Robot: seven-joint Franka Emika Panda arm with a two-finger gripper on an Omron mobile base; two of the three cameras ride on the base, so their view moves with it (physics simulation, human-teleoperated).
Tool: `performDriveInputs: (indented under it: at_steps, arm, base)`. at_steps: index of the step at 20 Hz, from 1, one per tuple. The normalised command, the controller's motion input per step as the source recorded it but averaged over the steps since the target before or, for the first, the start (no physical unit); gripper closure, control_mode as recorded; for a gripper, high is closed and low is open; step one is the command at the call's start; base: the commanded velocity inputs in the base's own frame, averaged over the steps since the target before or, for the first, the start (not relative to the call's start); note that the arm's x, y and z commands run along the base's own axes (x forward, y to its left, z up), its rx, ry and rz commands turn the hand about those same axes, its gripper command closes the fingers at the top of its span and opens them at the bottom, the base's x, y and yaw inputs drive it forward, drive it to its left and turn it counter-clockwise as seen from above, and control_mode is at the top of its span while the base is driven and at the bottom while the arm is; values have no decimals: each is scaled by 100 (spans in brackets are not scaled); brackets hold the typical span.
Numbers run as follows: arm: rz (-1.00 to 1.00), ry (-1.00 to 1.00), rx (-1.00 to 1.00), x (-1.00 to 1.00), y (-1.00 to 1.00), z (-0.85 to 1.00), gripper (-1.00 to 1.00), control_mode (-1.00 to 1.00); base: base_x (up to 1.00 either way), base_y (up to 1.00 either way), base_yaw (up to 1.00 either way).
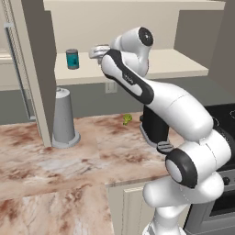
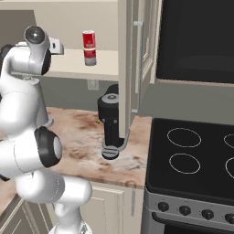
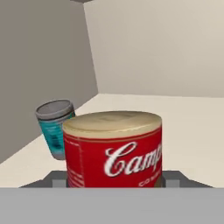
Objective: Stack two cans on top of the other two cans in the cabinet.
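1. The gripper [image 3: 114, 183] is clamping its fingers on the red can [image 3: 114, 151] above the cabinet [image 1: 183, 66] shelf.
2. The teal can [image 1: 72, 58] is standing near the shelf's left end.
3. Another red can [image 2: 89, 47] is standing near the right end.

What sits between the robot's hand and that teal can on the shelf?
The red can, right at the hand; the teal can stands just behind, in the hand view.

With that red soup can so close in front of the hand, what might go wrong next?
The gripper looks closed on the red can, which is held up off the shelf.
1. The teal can stands just beside and behind it, so a careless swing might knock it over.
2. If the grip is weak, the red can might slip.
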Motion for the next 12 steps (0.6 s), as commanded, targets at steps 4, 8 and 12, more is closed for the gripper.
performDriveInputs:
  at_steps: [4,8,12]
  arm:
    - [14,-2,0,0,21,30,100,-100]
    - [14,-4,0,0,21,19,100,-100]
    - [10,-1,4,8,13,15,100,-100]
  base:
    - [0,0,0]
    - [0,0,0]
    - [0,0,0]
